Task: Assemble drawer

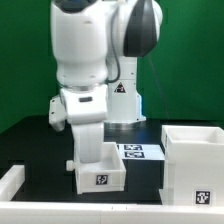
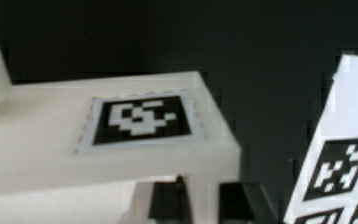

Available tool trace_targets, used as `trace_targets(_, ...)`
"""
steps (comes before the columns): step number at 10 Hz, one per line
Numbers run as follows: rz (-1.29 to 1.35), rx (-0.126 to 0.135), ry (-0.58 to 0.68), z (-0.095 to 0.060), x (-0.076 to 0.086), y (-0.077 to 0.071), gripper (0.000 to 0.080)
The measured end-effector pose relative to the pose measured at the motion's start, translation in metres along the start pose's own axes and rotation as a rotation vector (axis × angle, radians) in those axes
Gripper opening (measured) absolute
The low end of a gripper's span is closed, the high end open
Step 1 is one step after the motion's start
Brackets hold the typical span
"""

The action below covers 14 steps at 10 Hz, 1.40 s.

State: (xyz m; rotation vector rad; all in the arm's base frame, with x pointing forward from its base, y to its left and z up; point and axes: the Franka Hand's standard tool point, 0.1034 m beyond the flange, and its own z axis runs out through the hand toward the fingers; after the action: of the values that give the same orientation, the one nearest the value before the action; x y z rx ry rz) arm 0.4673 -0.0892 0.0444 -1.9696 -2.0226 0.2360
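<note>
I see the drawer (image 1: 100, 172) as smooth, matt white, either painted board or plastic; I cannot tell which. The large box (image 1: 195, 160) has the same flat white finish. The arm (image 1: 80, 50) wears a glossy white plastic shell. The table (image 1: 30, 145) is matt black. The tag (image 2: 144, 120) looks like matt printed paper.

Gripper (image 1: 92, 147): fingertips astride the drawer's wall; jaw spacing cannot be told.
Marker board (image 1: 137, 152): partly hidden behind the drawer and arm.
Large white box (image 1: 195, 165): cut off by the exterior view's right edge.
White part (image 1: 10, 184): cut off at the exterior view's left edge; shape unclear.
Wrist view: blurred; tagged white surface (image 2: 146, 120) soft-edged; tagged panel (image 2: 345, 165) cut off, identity unclear.
</note>
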Motion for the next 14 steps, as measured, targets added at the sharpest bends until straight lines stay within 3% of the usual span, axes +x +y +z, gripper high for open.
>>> trace_targets(7,0.056,-0.003,0.030,0.004,0.006,0.004,0.0051)
trace_targets(8,0.014,-0.034,0.046,0.002,0.003,0.006,0.0050)
trace_targets(9,-0.010,-0.107,0.091,-0.001,-0.004,0.006,0.0050)
trace_targets(10,-0.009,-0.151,0.124,0.000,-0.007,-0.001,0.0043)
trace_targets(11,-0.003,-0.178,0.147,0.002,-0.009,-0.004,0.0040)
trace_targets(14,0.041,-0.177,0.144,0.003,-0.009,-0.003,0.0040)
